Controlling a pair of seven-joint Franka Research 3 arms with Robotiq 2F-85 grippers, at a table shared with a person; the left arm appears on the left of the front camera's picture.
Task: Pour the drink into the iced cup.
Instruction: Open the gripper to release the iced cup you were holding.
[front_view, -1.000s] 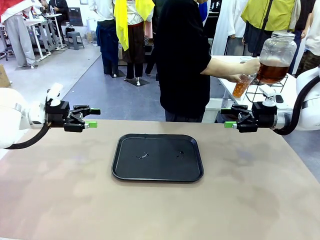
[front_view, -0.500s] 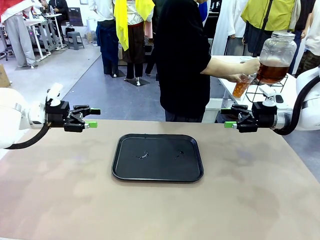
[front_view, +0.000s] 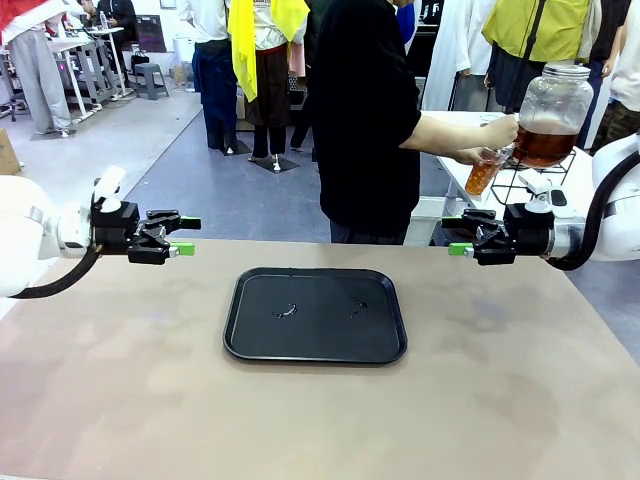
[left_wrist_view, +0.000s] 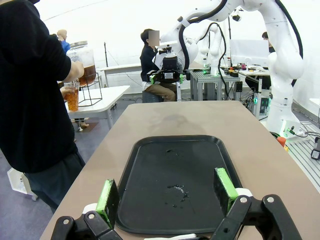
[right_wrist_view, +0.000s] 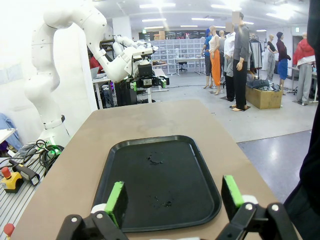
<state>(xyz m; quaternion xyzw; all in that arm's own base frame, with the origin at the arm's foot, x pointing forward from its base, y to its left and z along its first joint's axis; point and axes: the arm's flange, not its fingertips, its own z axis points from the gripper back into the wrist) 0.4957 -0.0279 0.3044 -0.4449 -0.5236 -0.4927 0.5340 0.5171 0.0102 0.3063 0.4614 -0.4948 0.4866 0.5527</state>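
You see the person holding the cup (front_view: 484, 172) under the dispenser jar (front_view: 553, 115) on a side surface, the drink (front_view: 545, 145) partly poured. Left end effector (front_view: 186, 236) and right end effector (front_view: 454, 236) hover released, empty.

Robotics lab: other robot arms (left_wrist_view: 280, 55) on benches, storage shelving (right_wrist_view: 190, 50), grey floor.
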